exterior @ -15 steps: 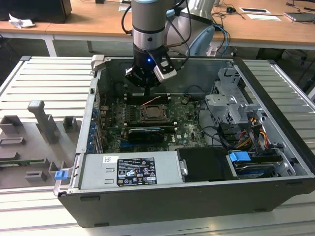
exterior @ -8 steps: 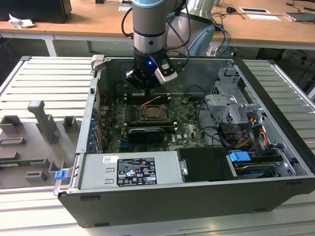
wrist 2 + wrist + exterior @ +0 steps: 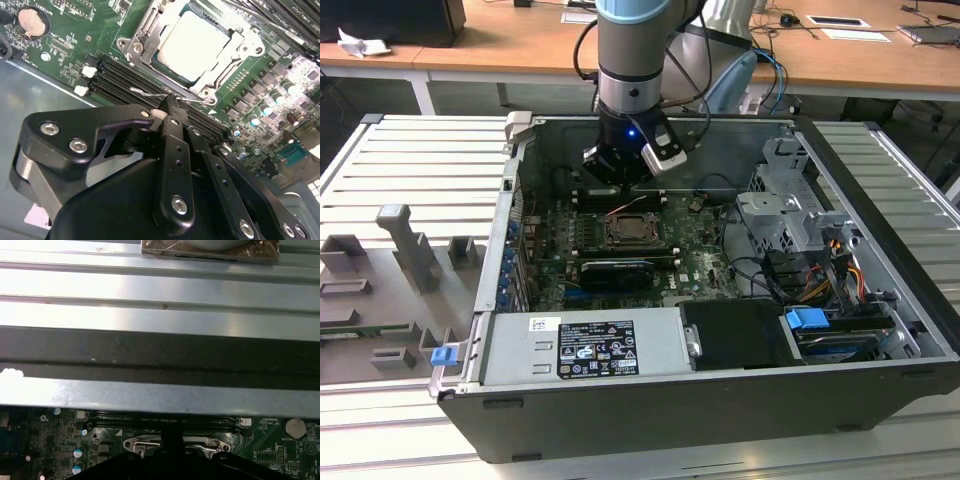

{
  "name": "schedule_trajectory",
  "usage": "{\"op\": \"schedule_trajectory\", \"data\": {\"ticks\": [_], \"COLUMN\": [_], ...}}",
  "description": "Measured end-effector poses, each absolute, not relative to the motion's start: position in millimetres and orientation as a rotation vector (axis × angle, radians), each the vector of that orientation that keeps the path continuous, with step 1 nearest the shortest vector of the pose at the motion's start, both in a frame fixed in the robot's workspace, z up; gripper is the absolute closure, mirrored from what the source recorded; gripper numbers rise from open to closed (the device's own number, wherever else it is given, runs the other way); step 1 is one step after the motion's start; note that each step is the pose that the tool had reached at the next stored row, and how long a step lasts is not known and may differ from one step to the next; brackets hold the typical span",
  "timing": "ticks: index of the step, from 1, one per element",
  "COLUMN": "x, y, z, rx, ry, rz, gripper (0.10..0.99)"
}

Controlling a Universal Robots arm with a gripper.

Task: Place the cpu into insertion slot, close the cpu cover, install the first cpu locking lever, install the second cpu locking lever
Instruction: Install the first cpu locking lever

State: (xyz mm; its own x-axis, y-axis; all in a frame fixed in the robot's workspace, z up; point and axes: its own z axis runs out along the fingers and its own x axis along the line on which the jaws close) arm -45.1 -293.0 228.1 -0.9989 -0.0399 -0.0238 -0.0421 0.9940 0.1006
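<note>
The cpu (image 3: pixel 197 42) lies flat in the insertion slot (image 3: pixel 630 232), its pale metal face up. The silver cpu cover (image 3: pixel 145 37) is down around it, framing the chip. A thin wire locking lever (image 3: pixel 145 92) runs along the socket's edge beside the memory slots. My gripper (image 3: pixel 169 102) is shut with nothing between its fingers, and its tip is at that lever's end; whether it touches is unclear. In the exterior view the gripper (image 3: pixel 620 165) hangs just behind the socket inside the open computer case. The first wrist view has the lever (image 3: pixel 150 443) just past the dark fingertip.
Long black memory slots (image 3: pixel 120 75) lie beside the socket, and a coin battery (image 3: pixel 32 21) sits farther off. The case's back wall (image 3: pixel 160 395) rises close behind the gripper. A drive cage (image 3: pixel 790 215) and cables stand on the exterior view's right, and a power supply (image 3: pixel 585 345) at the front.
</note>
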Motion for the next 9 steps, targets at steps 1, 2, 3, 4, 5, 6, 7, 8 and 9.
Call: {"op": "schedule_trajectory", "data": {"ticks": [1, 2, 3, 4, 5, 6, 7, 8, 9], "x": [-45.0, -44.8, -44.6, -44.4, -44.2, -43.9, -43.5, -43.2, -42.8], "y": [-292.9, -293.0, -293.0, -293.0, -292.9, -292.9, -292.9, -292.9, -292.9], "z": [228.0, 228.0, 228.0, 228.0, 228.0, 228.0, 228.0, 228.0, 228.0], "rx": [-0.064, -0.064, -0.065, -0.064, -0.065, -0.064, -0.064, -0.064, -0.064], "ry": [3.115, 3.115, 3.115, 3.115, 3.115, 3.115, 3.115, 3.115, 3.115], "rz": [0.158, 0.158, 0.158, 0.158, 0.158, 0.158, 0.158, 0.158, 0.158], "gripper": [0.980, 0.980, 0.980, 0.980, 0.980, 0.980, 0.980, 0.980, 0.980]}}
